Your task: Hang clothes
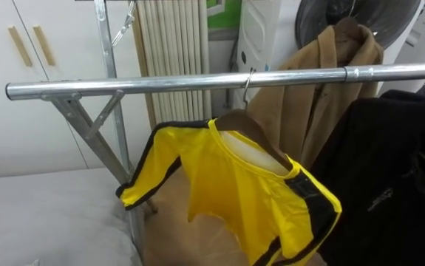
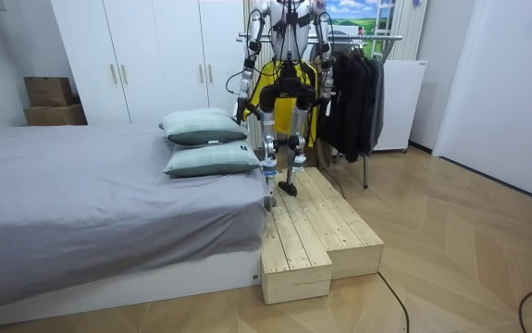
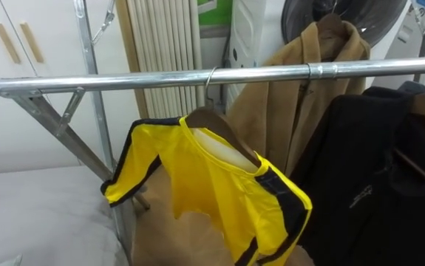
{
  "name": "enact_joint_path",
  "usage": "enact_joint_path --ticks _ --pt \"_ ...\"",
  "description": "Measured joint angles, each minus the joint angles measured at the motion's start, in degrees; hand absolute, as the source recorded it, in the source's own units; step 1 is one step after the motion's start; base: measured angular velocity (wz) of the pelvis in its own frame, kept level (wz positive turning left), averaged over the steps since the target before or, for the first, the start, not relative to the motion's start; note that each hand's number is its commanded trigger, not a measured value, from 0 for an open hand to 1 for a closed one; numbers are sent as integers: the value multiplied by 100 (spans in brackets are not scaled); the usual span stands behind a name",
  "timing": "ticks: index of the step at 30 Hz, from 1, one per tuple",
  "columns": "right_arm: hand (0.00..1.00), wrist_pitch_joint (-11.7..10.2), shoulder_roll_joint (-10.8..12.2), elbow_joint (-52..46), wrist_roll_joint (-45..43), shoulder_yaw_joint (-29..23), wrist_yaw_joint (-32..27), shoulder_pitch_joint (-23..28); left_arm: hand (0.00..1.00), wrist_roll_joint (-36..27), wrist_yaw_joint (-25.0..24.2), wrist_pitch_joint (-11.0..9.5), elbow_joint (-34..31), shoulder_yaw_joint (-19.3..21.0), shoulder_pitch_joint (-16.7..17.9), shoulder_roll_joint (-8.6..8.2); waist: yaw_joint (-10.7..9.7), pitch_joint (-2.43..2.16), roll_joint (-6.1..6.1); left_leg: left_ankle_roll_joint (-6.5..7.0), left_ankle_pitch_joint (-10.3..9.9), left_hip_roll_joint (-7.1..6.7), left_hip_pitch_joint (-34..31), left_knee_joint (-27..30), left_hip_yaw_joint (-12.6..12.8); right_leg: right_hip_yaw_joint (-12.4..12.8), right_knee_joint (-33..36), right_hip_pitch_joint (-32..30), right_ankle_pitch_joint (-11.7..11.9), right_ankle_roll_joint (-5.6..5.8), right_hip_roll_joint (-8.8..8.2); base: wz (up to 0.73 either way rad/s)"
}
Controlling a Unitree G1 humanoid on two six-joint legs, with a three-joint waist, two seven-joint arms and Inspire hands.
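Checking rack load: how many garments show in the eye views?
3: yellow shirt hooked on the rail at centre, tan coat behind the rail, black jacket at right. More dark garments may be hidden behind the jacket.

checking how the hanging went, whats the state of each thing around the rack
yellow shirt: on a hanger, hanging tilted from the rail
hanger: hook over the rail
tan coat: hanging on its own hanger behind the rail
black jacket: hanging at the right
wardrobe doors: shut
pillows: stacked on the bed
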Motion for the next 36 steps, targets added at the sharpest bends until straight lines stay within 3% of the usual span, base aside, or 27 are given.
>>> enact_joint_path --ticks 6,12,23,27,30,32,34,35,36 --pt "0 -184 -11 13 3 156 -4 0 0 -94 -14 -99 0 -28 -3 4 9 4 8 -11 10 -17 -52 68 -38 47 -6 -18 -5 11 -5 2" --pt "0 -201 -11 25 0 179 0 -1 0 -108 -25 -118 0 -85 -5 4 9 -2 4 17 -2 -32 -66 63 -35 42 -5 -24 16 48 -21 0" --pt "0 -266 -25 37 2 233 -2 -5 0 -112 8 -152 0 -186 -6 4 16 -8 20 30 -15 -26 -69 46 -25 -134 3 -37 32 41 -59 1" --pt "0 -269 -38 27 -105 237 -6 -49 0 -116 121 -223 0 -212 -27 4 71 -41 18 15 -10 -10 -147 101 -55 -233 23 -135 31 -4 -73 10" --pt "0 -303 -92 2 -130 400 -8 -75 0 -278 245 -249 -3 -219 -196 7 169 -58 20 -15 -18 -17 -349 244 -225 -424 152 -302 -42 -48 -109 28" --pt "0 -301 -139 -5 -459 408 -2 -204 0 -403 302 -330 -3 -207 -332 -2 211 -38 67 -31 -10 -33 -515 329 -359 -567 218 -428 -83 -66 -154 40" --pt "0 -330 -193 11 -787 403 -3 -381 0 -456 300 -565 -11 -130 -514 -66 277 -24 131 -91 35 -32 -730 438 -458 -825 213 -503 -83 -103 -249 60" --pt "0 -355 -202 20 -805 402 -6 -397 0 -464 298 -651 -16 -130 -548 -86 289 -25 150 -105 58 -25 -778 464 -443 -899 215 -519 -95 -123 -283 93" --pt "0 -376 -218 24 -804 402 -17 -404 0 -577 293 -828 -55 -161 -592 -125 276 -19 168 -139 123 -3 -857 508 -328 -1148 216 -527 -123 -164 -372 119"
